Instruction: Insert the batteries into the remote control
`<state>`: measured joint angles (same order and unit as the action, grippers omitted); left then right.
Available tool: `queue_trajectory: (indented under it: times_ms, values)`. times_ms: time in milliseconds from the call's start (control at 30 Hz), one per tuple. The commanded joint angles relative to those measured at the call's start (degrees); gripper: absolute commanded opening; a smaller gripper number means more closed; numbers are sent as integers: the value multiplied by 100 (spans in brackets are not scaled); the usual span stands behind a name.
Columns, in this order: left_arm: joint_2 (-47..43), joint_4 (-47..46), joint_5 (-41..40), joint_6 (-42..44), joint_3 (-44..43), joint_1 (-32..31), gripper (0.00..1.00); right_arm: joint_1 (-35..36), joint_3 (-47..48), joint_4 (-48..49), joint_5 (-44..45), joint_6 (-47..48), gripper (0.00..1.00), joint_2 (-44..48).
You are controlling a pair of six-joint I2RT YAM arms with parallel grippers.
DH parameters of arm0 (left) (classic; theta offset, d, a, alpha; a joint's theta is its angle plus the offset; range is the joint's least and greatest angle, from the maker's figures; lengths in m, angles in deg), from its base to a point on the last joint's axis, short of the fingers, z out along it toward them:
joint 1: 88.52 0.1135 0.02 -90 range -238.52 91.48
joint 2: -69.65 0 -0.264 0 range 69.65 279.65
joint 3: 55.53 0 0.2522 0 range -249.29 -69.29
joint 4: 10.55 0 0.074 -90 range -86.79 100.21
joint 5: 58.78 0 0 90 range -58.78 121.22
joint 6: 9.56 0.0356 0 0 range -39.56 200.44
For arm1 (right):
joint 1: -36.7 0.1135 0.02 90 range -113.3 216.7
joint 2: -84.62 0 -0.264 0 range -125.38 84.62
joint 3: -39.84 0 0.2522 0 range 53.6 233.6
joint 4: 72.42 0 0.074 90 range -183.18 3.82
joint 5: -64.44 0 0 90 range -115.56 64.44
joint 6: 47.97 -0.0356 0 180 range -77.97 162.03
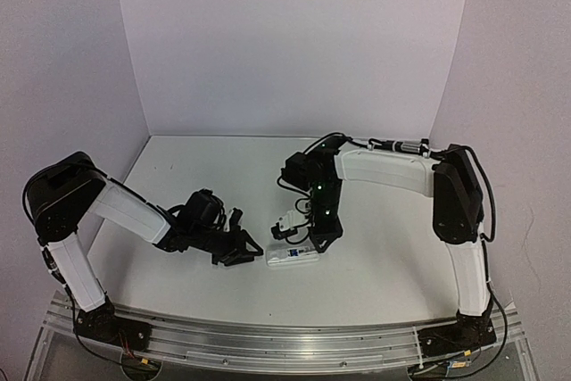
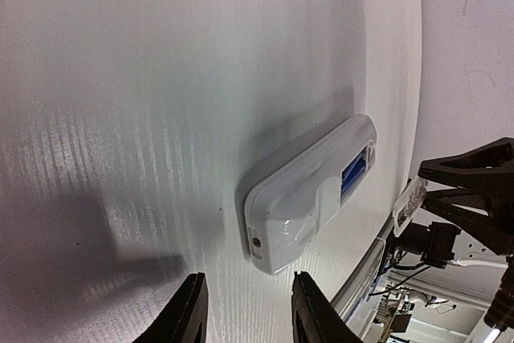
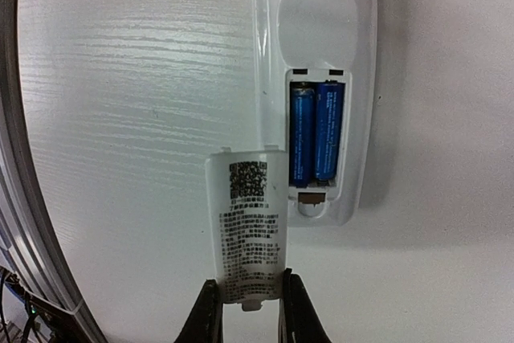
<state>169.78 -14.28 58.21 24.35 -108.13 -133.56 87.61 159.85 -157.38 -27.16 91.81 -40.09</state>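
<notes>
**Desk:** Where's the remote control?

**Me:** The remote control (image 3: 317, 30) lies flat on the white worktop (image 3: 128, 118), back side up. From the overhead camera it sits between my two arms, towards the near edge. Its recess is uncovered.

**Desk:** And the batteries?

**Me:** Both batteries (image 3: 315, 130) are in the recess, side by side and parallel to the remote's long edges. I see blue casings and a dark band at the far end of each. The left wrist camera catches a sliver of that blue through the opening.

**Desk:** What is your right arm doing?

**Me:** My right pincer (image 3: 246, 311) is pinching the cover piece (image 3: 247, 230) by its near end, one finger on each long edge. The cover is white with a square code and lines of small black print facing the camera. Its far corner overlaps the remote's side edge in my wrist view, next to the recess. I cannot tell whether the two touch.

**Desk:** And the left?

**Me:** My left pincer (image 2: 249, 295) is low over the worktop, pointing at the rounded end of the remote. Its fingers are slightly spread, and I see only bare worktop in the gap. They are near the remote but not touching it. Overhead, that pincer sits just to the left of the remote.
</notes>
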Motion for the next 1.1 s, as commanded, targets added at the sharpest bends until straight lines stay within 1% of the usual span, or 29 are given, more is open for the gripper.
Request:
queue_trajectory:
  times_ms: [0,100,233,300,433,600,733,1067]
  values:
    - [59,-829,-89,-421,186,-84,37,0,45,303,-39,189,3,-106]
    - [35,-895,-130,-487,311,-83,37,4,130,530,-56,46,4,-173]
    - [-61,-946,-156,-517,422,-85,37,4,123,681,-321,68,3,-237]
    - [-68,-909,-152,-505,407,-84,37,3,53,686,-169,135,2,-271]
    - [20,-833,-96,-462,247,-87,37,5,-162,765,141,131,1,-244]
    - [192,-867,-7,-365,67,-93,37,12,12,803,165,-54,1,-391]
    - [337,-957,96,-343,-21,-93,35,25,-10,803,384,-44,1,-418]
    - [469,-1178,199,-377,62,-93,33,154,24,908,727,-83,1,-461]
